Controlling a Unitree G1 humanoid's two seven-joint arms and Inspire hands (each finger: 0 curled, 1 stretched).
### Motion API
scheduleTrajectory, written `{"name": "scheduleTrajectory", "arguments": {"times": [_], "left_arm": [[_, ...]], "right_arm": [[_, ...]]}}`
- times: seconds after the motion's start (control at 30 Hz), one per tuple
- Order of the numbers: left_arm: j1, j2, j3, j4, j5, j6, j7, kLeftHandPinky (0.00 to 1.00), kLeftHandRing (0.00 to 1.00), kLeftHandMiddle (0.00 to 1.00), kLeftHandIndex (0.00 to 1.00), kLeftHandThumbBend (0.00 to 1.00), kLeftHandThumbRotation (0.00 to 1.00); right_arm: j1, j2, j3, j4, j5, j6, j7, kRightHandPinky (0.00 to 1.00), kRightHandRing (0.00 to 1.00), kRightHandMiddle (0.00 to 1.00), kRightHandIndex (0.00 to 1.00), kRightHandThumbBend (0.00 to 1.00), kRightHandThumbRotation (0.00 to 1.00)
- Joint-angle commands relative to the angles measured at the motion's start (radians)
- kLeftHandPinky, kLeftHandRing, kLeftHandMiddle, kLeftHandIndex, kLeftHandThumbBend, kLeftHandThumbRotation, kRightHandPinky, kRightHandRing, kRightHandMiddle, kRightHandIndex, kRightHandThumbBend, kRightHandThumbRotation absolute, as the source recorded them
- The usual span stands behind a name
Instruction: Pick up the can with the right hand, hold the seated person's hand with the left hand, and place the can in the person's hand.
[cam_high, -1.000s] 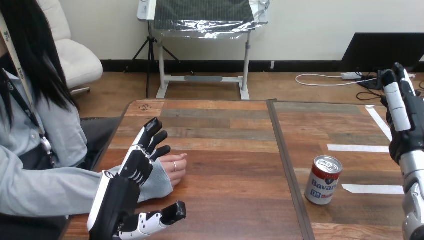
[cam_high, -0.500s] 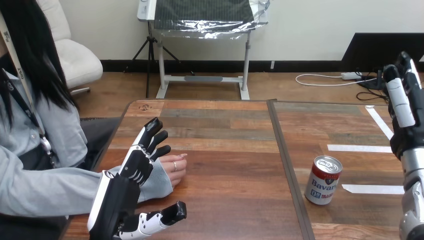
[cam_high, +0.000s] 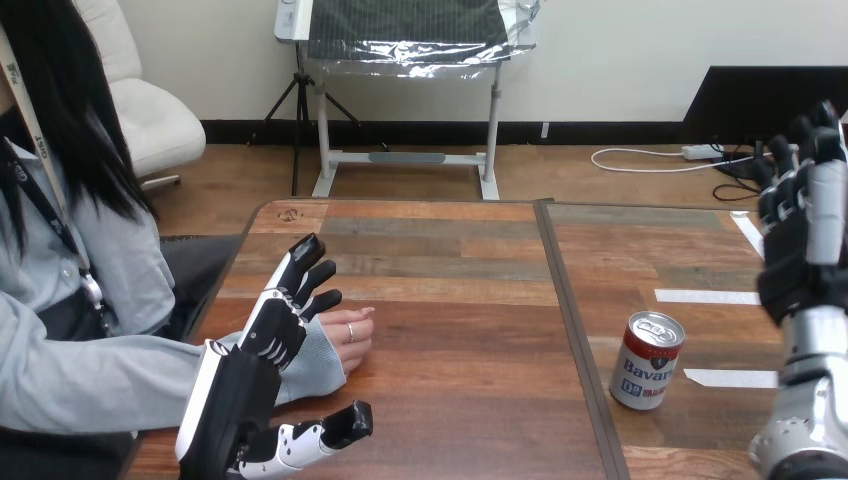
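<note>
Left hand (cam_high: 268, 338) fingers straight over person's hand (cam_high: 352, 342), right hand (cam_high: 803, 245) upright above can (cam_high: 647, 360), fingers seemingly straight

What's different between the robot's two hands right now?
The left hand is low, reaching forward beside the person's hand on the table. The right hand stands upright, higher, above and to the right of the can. The left hand shows its white shells, while the right hand shows mostly black. Both are open and hold nothing.
</note>
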Motion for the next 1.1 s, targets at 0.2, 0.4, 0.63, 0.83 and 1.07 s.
{"name": "scheduleTrajectory", "arguments": {"times": [0.2,0.4,0.63,0.83,1.07], "left_arm": [[-0.083,0.000,0.010,0.006,0.011,-0.009,0.011,0.84,0.92,0.95,0.94,1.00,0.55],[-0.088,-0.001,0.001,0.007,-0.005,-0.008,-0.004,0.85,0.92,0.96,0.94,1.00,0.54],[-0.090,-0.005,-0.006,0.002,-0.029,0.000,-0.022,0.87,0.94,0.96,0.94,1.00,0.54],[-0.091,-0.007,-0.007,0.002,-0.043,0.001,-0.033,0.88,0.94,0.96,0.95,1.00,0.54],[-0.098,-0.009,0.000,0.016,-0.045,-0.002,-0.037,0.89,0.94,0.97,0.95,1.00,0.55]], "right_arm": [[-0.050,0.074,-0.122,-0.080,0.206,0.195,0.166,1.00,1.00,1.00,1.00,1.00,0.75],[-0.056,0.076,-0.131,-0.100,0.236,0.253,0.203,1.00,1.00,1.00,1.00,1.00,0.82],[-0.057,0.086,-0.133,-0.134,0.255,0.308,0.225,1.00,1.00,1.00,1.00,1.00,0.89],[-0.056,0.095,-0.141,-0.176,0.299,0.412,0.247,1.00,1.00,1.00,1.00,1.00,0.92],[-0.045,0.118,-0.119,-0.237,0.302,0.472,0.247,1.00,1.00,1.00,1.00,1.00,0.98]]}}
